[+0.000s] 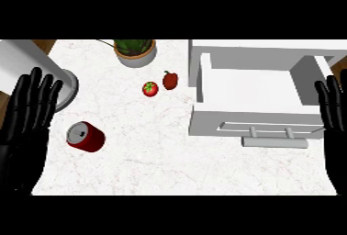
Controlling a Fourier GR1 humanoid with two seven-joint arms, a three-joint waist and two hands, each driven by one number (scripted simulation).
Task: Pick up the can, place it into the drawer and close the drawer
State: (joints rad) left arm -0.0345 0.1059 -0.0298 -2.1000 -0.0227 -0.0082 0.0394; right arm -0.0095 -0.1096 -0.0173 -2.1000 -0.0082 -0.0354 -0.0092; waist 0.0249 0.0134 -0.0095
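A red can (86, 136) with a silver lid stands upright on the white marble counter (156, 160), left of centre. A white drawer (207, 82) stands open at the right, its inside bare, with a bar handle (271, 132) on its front panel. My left hand (27, 112) rests open at the left edge, fingers up, just left of the can and apart from it. At the far right edge my right hand (333, 108) rests open too, beside the drawer's right wall.
A potted plant (136, 51) stands at the back of the counter. A tomato (150, 88) and a dark red pepper (170, 80) lie between the plant and the drawer. A round grey object (68, 87) shows behind my left hand.
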